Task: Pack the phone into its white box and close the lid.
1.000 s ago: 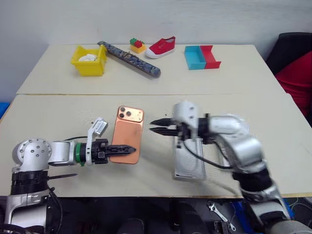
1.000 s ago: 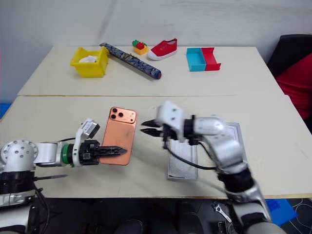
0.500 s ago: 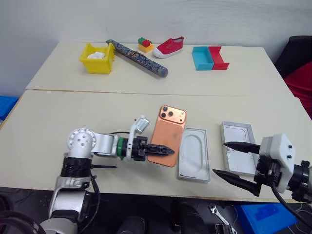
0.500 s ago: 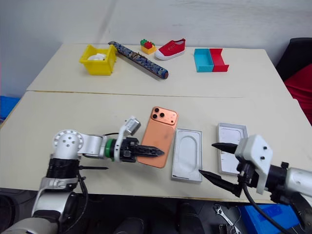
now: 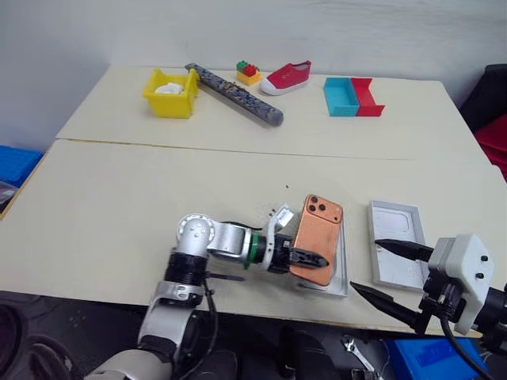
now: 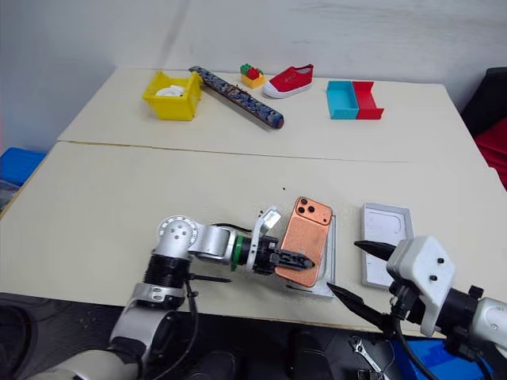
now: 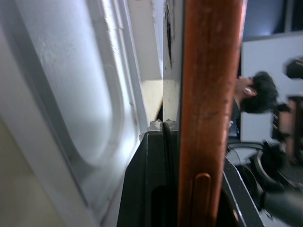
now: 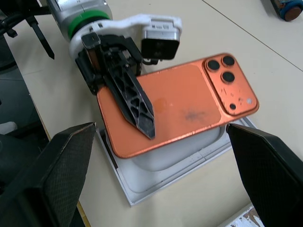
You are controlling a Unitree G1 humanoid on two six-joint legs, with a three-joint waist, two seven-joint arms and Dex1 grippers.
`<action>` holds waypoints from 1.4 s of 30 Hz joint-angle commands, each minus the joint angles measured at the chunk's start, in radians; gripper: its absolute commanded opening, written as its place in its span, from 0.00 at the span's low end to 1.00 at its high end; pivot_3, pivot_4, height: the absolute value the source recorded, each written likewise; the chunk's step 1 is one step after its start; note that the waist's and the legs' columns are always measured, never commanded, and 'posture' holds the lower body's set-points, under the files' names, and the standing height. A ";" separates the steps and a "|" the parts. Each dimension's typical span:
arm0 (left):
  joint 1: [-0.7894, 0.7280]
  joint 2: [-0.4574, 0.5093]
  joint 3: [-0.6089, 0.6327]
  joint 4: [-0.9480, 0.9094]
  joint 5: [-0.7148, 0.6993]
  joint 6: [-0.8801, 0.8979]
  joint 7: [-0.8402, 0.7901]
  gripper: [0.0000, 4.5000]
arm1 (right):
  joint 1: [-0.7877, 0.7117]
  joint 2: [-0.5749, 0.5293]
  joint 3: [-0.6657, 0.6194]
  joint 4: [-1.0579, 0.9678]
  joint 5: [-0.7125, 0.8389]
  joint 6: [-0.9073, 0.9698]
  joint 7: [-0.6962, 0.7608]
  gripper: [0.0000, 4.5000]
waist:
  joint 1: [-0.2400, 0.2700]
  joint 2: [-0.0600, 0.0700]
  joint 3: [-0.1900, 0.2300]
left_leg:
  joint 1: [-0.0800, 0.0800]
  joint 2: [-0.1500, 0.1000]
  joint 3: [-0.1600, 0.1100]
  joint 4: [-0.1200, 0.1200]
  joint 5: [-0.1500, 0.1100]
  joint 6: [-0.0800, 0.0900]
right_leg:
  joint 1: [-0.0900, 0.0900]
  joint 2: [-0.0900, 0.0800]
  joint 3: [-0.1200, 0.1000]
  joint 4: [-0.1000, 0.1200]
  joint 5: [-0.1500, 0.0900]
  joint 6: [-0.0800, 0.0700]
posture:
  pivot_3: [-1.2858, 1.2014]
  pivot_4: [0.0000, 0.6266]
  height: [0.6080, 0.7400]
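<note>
My left gripper (image 5: 321,260) is shut on the orange-copper phone (image 5: 317,237), gripping its near end, camera block at the far corner. The phone hangs tilted just over the open white box (image 8: 170,165) with an oval recess, near the table's front edge. In the left wrist view the phone's edge (image 7: 208,94) stands beside the box (image 7: 71,94). To the right lies the white lid (image 5: 396,257), open side up. My right gripper (image 5: 364,265) is open, low at the front right, pointing toward the phone and apart from it. The white box is partly hidden.
Across the far table sit a yellow bin (image 5: 170,83), a patterned tube (image 5: 234,85), toy bricks (image 5: 249,73), a red shoe (image 5: 287,77) and a blue-and-red tray (image 5: 353,95). A person (image 7: 255,90) is in the background. A blue crate (image 5: 16,162) stands left.
The camera has swung left. My left gripper has carried the phone rightward over the box. My right gripper pulled back from the middle to the front right and opened wide.
</note>
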 commanded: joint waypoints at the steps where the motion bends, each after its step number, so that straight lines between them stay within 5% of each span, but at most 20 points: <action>1: -0.012 -0.033 0.030 -0.004 -0.027 0.001 0.037 0.02 | 0.027 -0.010 -0.018 -0.028 0.012 -0.039 -0.019 1.00 | 0.000 0.000 0.000 | 0.000 0.000 0.000 0.000 0.000 0.000 | 0.000 0.000 0.000 0.000 0.000 0.000 | 0.52 0.24 1.00; 13: -0.051 -0.077 0.044 0.107 -0.021 0.001 0.061 0.02 | 0.048 -0.039 -0.006 -0.017 0.027 -0.076 -0.064 1.00 | 0.001 0.000 0.000 | 0.000 0.000 0.000 0.002 0.000 0.000 | 0.000 0.000 0.000 0.001 0.000 0.000 | 0.52 0.24 1.00; 28: -0.129 0.021 -0.075 0.110 -0.106 0.001 -0.050 0.99 | 0.061 -0.033 0.065 -0.004 -0.007 -0.125 -0.105 1.00 | -0.003 0.000 0.000 | 0.000 0.000 0.000 0.004 0.000 -0.001 | 0.001 0.000 0.000 0.002 0.000 0.000 | 0.52 0.24 1.00; 42: -0.256 0.101 -0.189 0.126 -0.133 0.001 -0.068 0.99 | 0.055 -0.016 0.159 0.024 -0.074 -0.203 -0.135 1.00 | -0.004 0.000 0.000 | 0.000 0.000 0.000 0.006 -0.001 -0.001 | 0.001 0.000 0.000 0.003 0.000 0.000 | 0.52 0.24 1.00</action>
